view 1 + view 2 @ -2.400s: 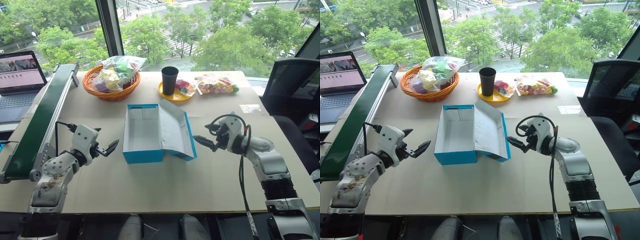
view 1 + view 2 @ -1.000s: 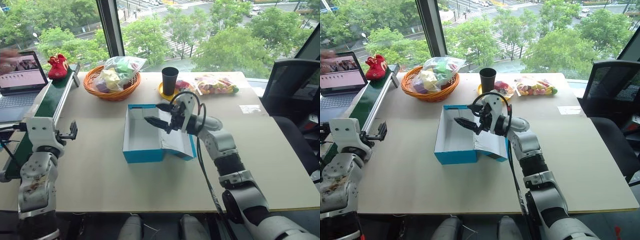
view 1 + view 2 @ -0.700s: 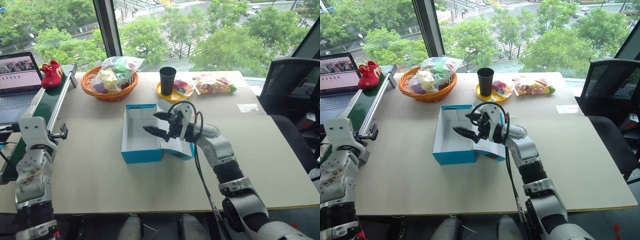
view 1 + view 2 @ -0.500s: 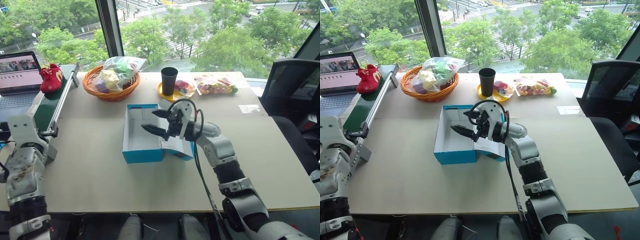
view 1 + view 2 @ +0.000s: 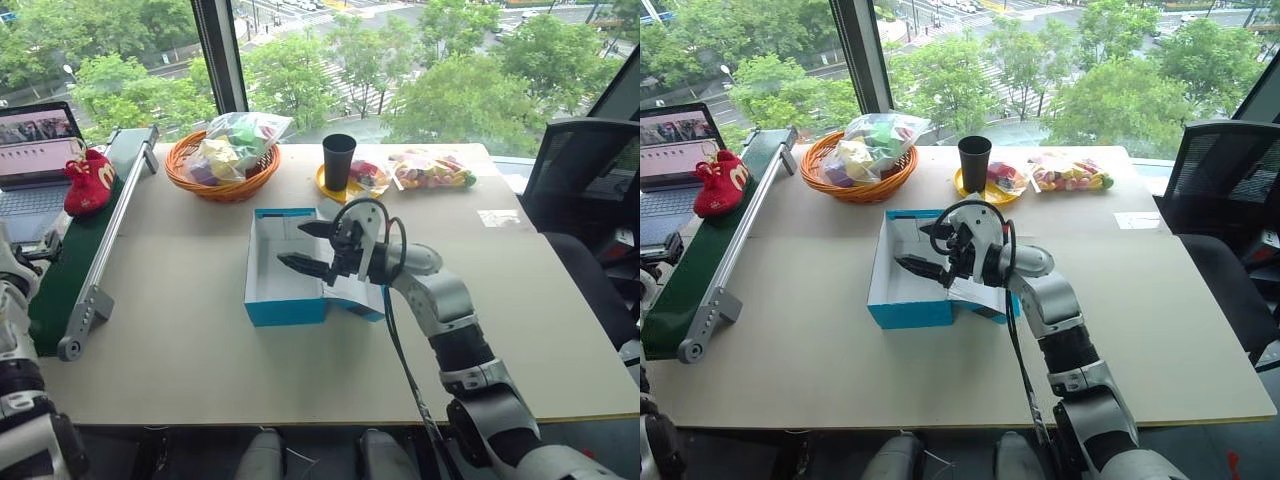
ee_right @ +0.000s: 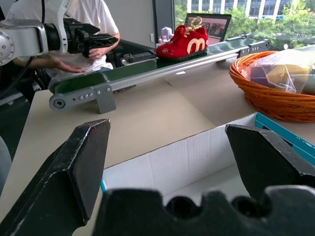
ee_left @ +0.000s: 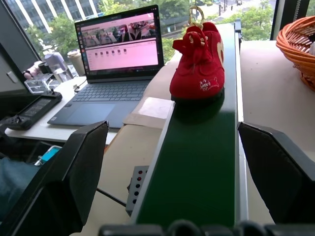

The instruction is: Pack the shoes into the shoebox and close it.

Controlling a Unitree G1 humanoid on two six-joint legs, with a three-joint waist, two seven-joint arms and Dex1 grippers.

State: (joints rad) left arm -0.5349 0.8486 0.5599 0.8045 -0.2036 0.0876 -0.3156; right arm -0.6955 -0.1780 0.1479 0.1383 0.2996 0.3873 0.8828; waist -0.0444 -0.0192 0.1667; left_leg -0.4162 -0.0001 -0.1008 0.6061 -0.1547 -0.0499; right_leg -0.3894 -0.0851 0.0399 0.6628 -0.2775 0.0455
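The right claw [image 5: 305, 247] hangs spread and empty over the open shoebox [image 5: 285, 265], apparently parked there to receive or steady what comes in. The left claw [image 7: 187, 162] is also spread wide with nothing between its fingers, lined up along the green conveyor [image 5: 85, 245] at the table's [image 5: 200, 350] nine o'clock edge. That reads as a reach for the pickup.

The shoes [image 5: 88, 182] sit together on the belt, at about ten o'clock from the box and well apart from it, soles down, dead ahead of the left claw but not yet touched. Neither is packed, so the task is barely begun.

The shoebox stands mid-table, white inside and empty, its lid [image 5: 350, 260] thrown open toward three o'clock. At eleven o'clock from it an orange wicker basket [image 5: 222, 165] holds a clear bag of coloured items. At one o'clock a black cup [image 5: 339, 160] stands on a yellow plate [image 5: 350, 190], with another bag of sweets [image 5: 432, 170] just beyond. A laptop [image 5: 38, 150] lies past the conveyor.
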